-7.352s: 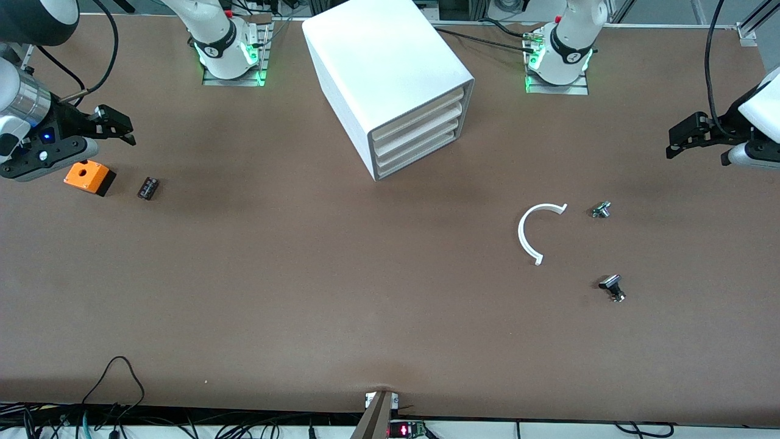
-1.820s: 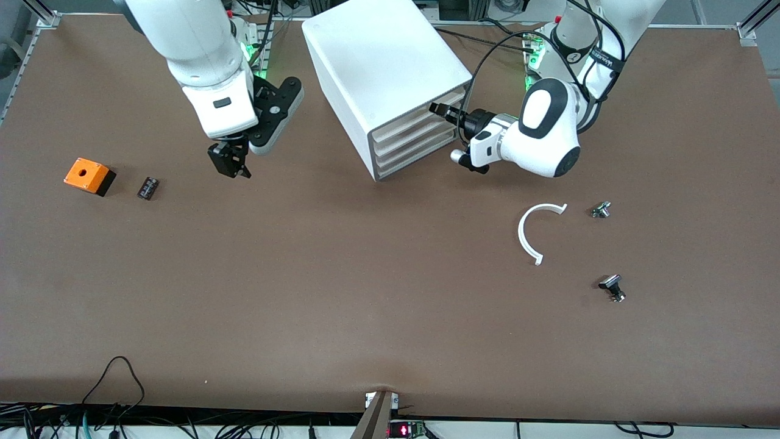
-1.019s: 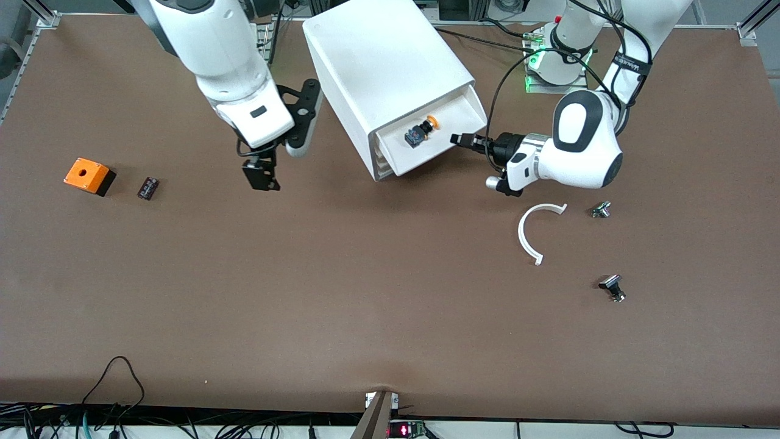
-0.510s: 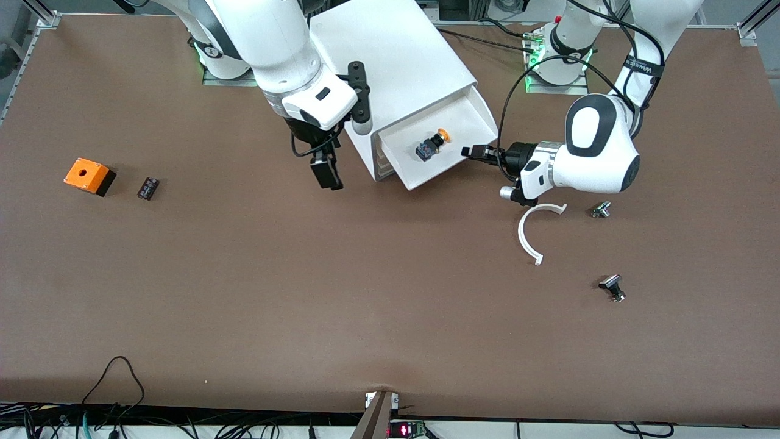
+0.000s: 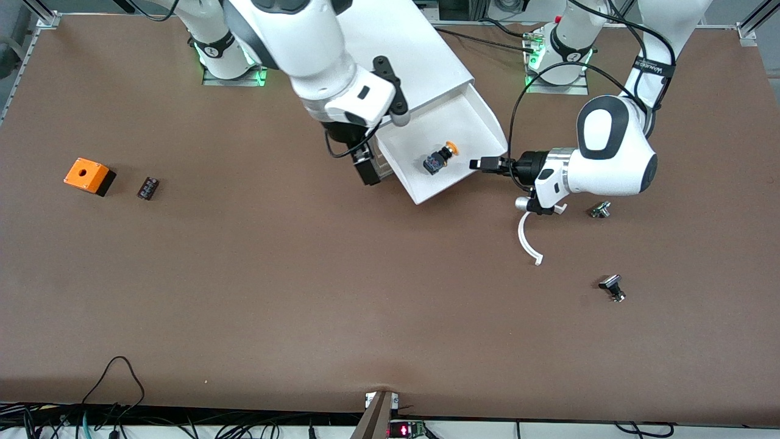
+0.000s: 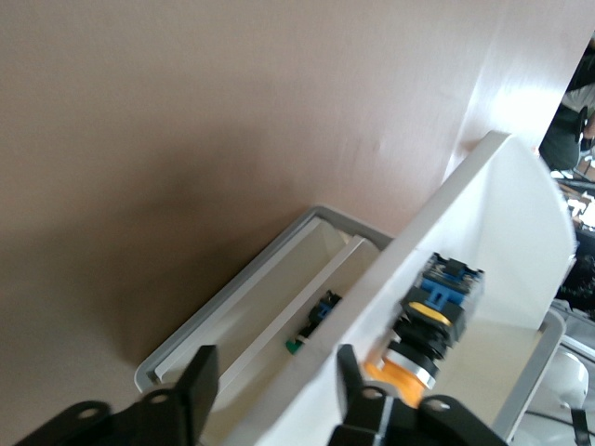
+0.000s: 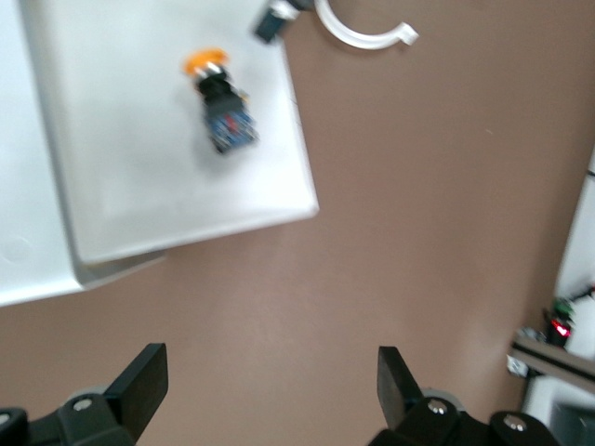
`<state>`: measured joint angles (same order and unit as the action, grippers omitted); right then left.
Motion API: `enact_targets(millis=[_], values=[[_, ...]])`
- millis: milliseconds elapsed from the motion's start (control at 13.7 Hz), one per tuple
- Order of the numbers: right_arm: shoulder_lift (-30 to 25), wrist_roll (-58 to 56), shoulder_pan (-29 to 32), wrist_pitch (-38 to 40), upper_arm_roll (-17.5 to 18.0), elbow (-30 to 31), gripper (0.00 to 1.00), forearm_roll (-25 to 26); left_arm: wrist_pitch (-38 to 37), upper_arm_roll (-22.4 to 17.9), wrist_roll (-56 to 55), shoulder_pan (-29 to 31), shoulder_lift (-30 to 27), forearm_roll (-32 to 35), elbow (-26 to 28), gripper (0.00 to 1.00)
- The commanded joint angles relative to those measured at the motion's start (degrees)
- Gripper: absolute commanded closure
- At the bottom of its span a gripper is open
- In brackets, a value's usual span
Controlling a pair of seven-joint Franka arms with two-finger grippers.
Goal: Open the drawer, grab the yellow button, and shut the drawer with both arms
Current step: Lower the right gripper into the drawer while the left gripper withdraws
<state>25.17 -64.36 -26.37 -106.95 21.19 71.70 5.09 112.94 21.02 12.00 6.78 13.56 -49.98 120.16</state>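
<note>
the orange box with a hole (image 5: 86,174) sits on the brown surface (image 5: 304,292) toward the right arm's end, with a small black part (image 5: 148,188) just beside it toward the middle. the right arm reaches in from its base at the top of the front view, and the right gripper (image 5: 367,169) hangs over the surface at the corner of the white cabinet (image 5: 420,61), beside the pulled-out drawer (image 5: 420,189); its fingers (image 7: 141,376) stand wide apart with nothing between them, and its wrist view looks down on bare surface at the drawer's corner. the drawer, the uppermost one, is drawn well out of the cabinet toward the front camera. the button (image 5: 439,160) lies on its side on the drawer's floor, orange cap pointing toward the left arm's end, near the drawer's edge on that side. the left gripper (image 5: 484,164) is at that same edge of the drawer, about level with the button; its fingers (image 6: 197,379) are parted to either side of the drawer's thin white wall, and whether they touch it i cannot tell. a white curved piece (image 5: 525,238) lies on the surface partly under the left arm's wrist. toward the left arm's end lie two small black-and-metal parts, one (image 5: 600,210) beside the wrist and one (image 5: 612,286) nearer the front camera.
</note>
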Motion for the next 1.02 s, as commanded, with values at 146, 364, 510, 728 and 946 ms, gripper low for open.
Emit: enact_targets(millis=[146,364,510,728,946], values=[[2.2,-1.0,-6.9,2.5,-0.4,-3.1,0.00,1.1,-0.2,-0.1,-4.6,5.8,-11.2,14.0,0.2,0.00],[4.3,-0.9,-9.0,2.2,-1.5,-3.9,0.00,2.0,-0.3,-0.1,-4.7,7.5,-16.4,26.6,0.2,0.00],[5.8,-0.9,-10.7,2.4,-2.5,-4.7,0.00,2.0,-1.4,-0.3,-6.0,8.7,-17.7,34.1,-1.6,0.00],[8.0,-0.9,-14.8,2.0,-5.2,-5.7,0.00,2.1,-4.3,-2.1,-6.5,9.2,-17.9,44.6,-7.0,0.00],[10.5,-0.9,-16.6,0.0,-7.7,-7.3,0.00,1.9,-4.2,-5.3,-5.9,9.4,-17.7,46.3,-10.1,0.00]])
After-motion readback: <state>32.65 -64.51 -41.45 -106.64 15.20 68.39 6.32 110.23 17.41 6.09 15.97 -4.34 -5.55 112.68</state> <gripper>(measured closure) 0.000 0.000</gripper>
